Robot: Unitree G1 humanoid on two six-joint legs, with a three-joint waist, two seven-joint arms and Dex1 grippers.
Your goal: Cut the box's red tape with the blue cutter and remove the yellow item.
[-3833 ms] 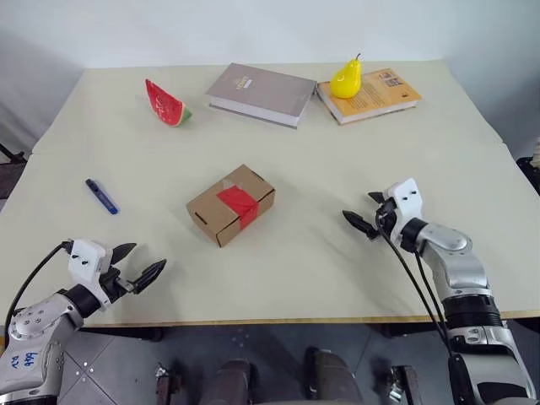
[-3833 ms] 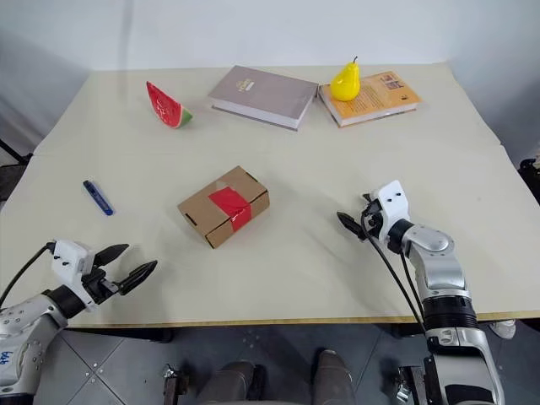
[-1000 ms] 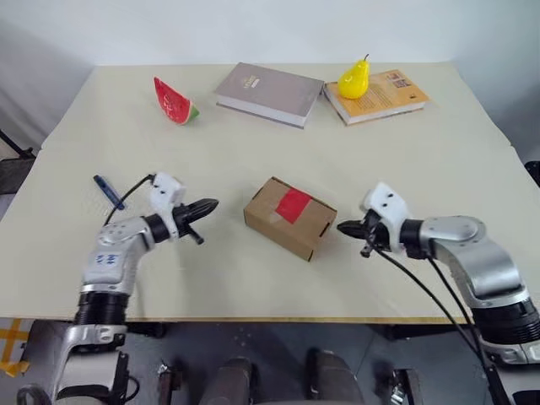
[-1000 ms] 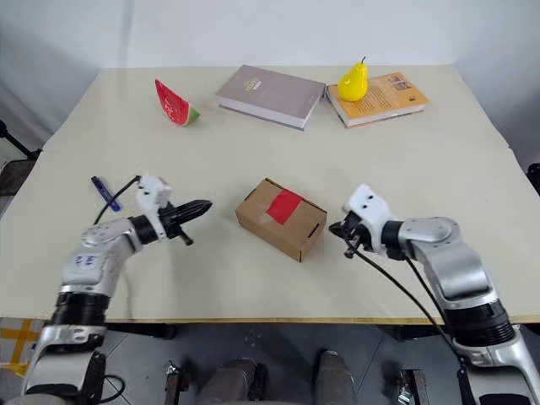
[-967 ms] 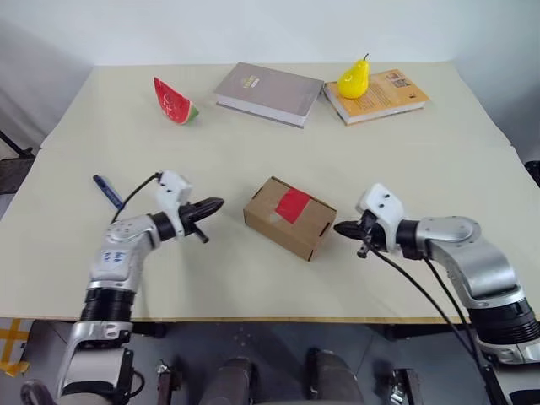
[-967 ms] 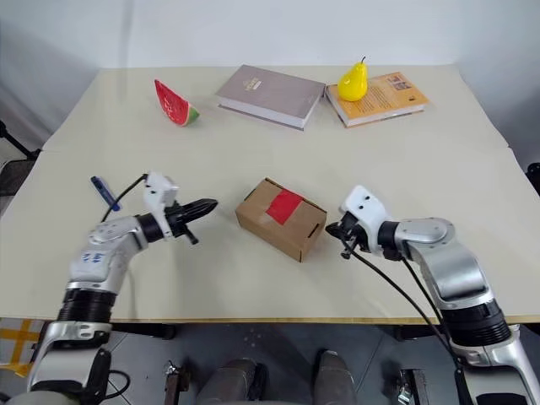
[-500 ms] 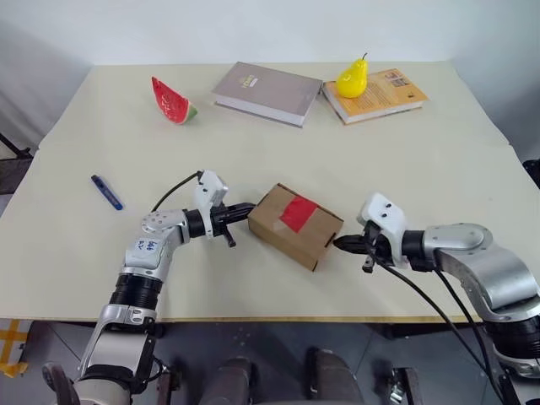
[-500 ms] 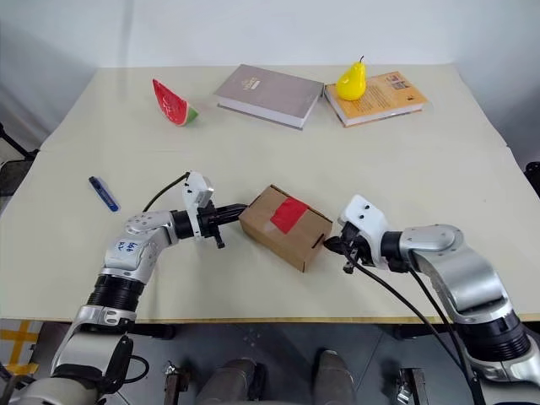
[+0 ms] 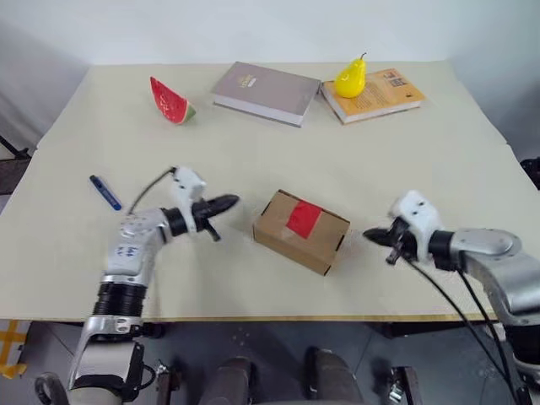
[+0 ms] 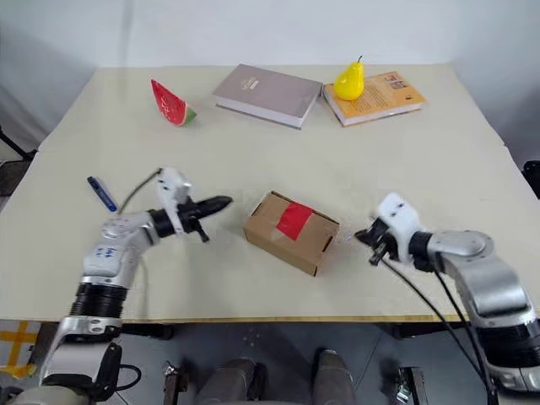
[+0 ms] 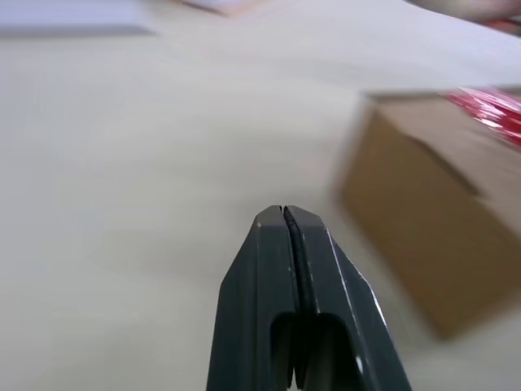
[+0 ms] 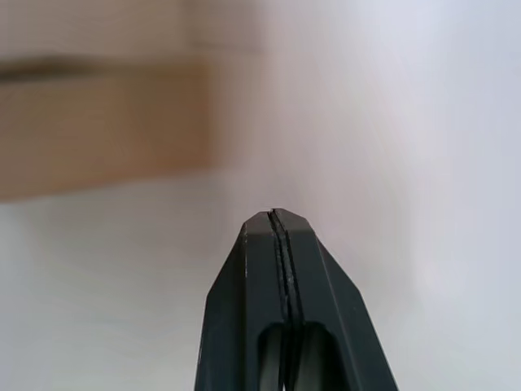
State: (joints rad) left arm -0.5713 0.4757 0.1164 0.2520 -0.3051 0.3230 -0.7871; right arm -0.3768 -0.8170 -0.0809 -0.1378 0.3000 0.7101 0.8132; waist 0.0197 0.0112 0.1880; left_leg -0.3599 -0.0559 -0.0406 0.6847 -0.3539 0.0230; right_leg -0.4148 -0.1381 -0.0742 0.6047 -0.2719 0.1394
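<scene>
Left eye view: no legible writing; both grippers' jaws clenched, empty, flanking the box (image 9: 300, 230).

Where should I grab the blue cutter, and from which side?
Probably grip the blue cutter around its mid-body, across its narrow width, descending from above with the left gripper, the nearer one. It lies flat and free on the table, its length running diagonally, so turn the fingers crosswise to it.
</scene>
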